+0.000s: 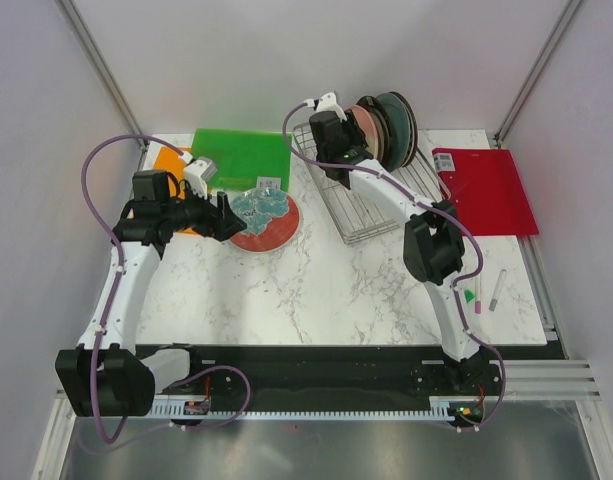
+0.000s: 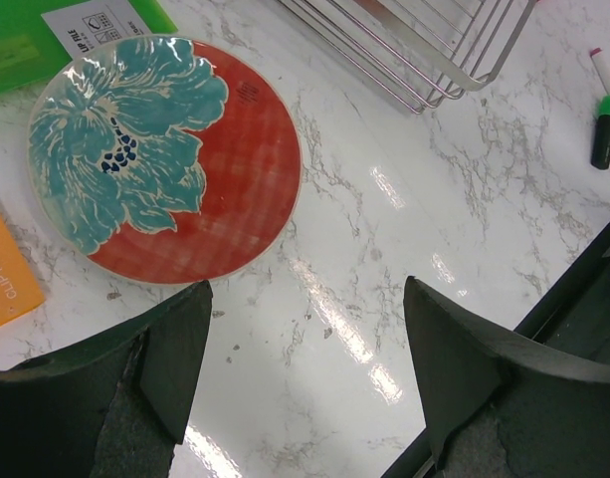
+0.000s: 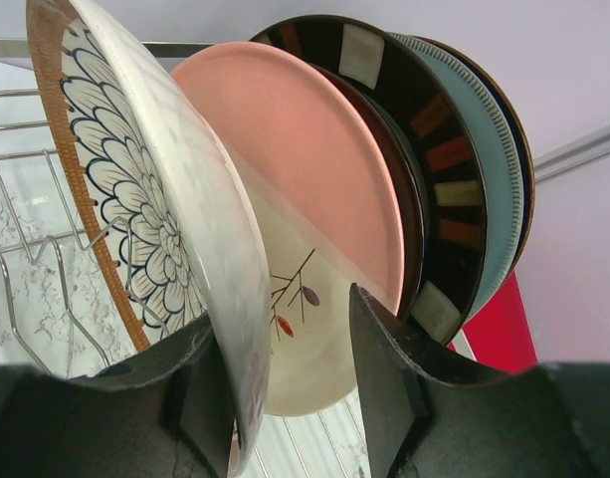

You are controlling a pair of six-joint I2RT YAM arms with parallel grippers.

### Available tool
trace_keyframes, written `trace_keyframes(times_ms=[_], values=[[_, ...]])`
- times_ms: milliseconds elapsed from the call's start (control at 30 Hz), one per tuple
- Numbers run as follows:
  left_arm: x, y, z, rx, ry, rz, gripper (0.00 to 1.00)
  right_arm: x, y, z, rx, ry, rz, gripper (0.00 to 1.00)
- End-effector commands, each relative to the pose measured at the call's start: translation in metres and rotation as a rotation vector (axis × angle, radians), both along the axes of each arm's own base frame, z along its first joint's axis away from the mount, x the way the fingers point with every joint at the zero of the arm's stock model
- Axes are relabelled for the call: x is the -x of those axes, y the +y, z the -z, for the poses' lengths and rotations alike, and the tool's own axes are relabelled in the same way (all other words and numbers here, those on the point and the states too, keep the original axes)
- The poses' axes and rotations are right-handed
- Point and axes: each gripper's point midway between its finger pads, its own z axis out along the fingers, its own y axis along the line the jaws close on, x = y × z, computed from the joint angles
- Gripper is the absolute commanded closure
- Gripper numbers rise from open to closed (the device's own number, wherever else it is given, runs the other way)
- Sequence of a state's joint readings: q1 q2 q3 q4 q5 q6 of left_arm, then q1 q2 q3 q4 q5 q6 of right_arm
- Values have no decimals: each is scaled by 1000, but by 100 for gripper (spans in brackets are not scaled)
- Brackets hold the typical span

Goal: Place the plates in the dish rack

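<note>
1. The left gripper (image 2: pixel 306 319) hovers over the marble table (image 1: pixel 316 290), jaws wide and holding nothing.
2. Just beyond its fingers the red plate (image 2: pixel 165 159), with its teal flower, lies flat on the table. It is left of the rack (image 1: pixel 371 205) and apart from it.
3. The red plate's far edge overlaps a green board (image 1: pixel 241 158). An orange board (image 1: pixel 171 160) lies to the left of that.
4. The right gripper (image 3: pixel 285 349) is at the far end of the rack, among the standing plates.
5. Its jaws are partly apart, with the rim of the petal plate (image 3: pixel 135 199) between them. The rim lies against the finger on the left of the wrist view, with a clear gap to the other finger.
6. The petal plate stands on edge in the rack, tilted, its lower part among the wires.
7. Behind it stand the sprig plate (image 3: pixel 314 189), a dark plate (image 3: pixel 439 149) with coloured blocks, and a blue one (image 3: pixel 496 169), packed close together.
8. A red board (image 1: pixel 486 190) lies right of the rack, and three markers (image 1: pixel 486 293) lie nearer the arms.
</note>
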State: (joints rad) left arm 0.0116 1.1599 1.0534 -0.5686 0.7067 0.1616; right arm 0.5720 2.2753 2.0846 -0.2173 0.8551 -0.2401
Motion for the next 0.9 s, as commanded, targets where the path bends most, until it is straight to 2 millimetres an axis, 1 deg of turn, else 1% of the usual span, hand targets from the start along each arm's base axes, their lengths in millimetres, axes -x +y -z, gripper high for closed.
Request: trace_keyframes(times_ms=[0,100,267,300,367,400,467,500,567,700,800,867], values=[[-6,1,-7,11,-27,-22,16,2,-33,-59,-35,-120,96,47],[-5,1,-8,11,-30,-24,16,4,-30,-70,-60,-139,82,47],[-5,1,-10,16,-36,-23,16,6,-26,-78,-93,-145,65,47],[-4,1,-11,16,-37,-23,16,10,-19,-84,-103,-150,45,46],[-4,1,-12,14,-41,-22,16,15,-8,-90,-109,-147,5,43],[-3,1,-12,16,-41,-24,15,21,2,-96,-115,-155,-17,43],[-2,0,-12,18,-40,-23,15,26,11,-99,-117,-154,-39,41],[-1,0,-13,19,-45,-22,15,31,19,-100,-119,-154,-55,41],[1,0,-15,21,-53,-21,15,34,24,-103,-127,-156,-66,41],[3,1,-17,16,-65,-29,15,37,27,-111,-140,-168,-81,40],[7,1,-16,15,-67,-28,15,36,26,-106,-124,-160,-69,40],[9,1,-16,17,-65,-30,15,37,27,-107,-127,-161,-72,40]])
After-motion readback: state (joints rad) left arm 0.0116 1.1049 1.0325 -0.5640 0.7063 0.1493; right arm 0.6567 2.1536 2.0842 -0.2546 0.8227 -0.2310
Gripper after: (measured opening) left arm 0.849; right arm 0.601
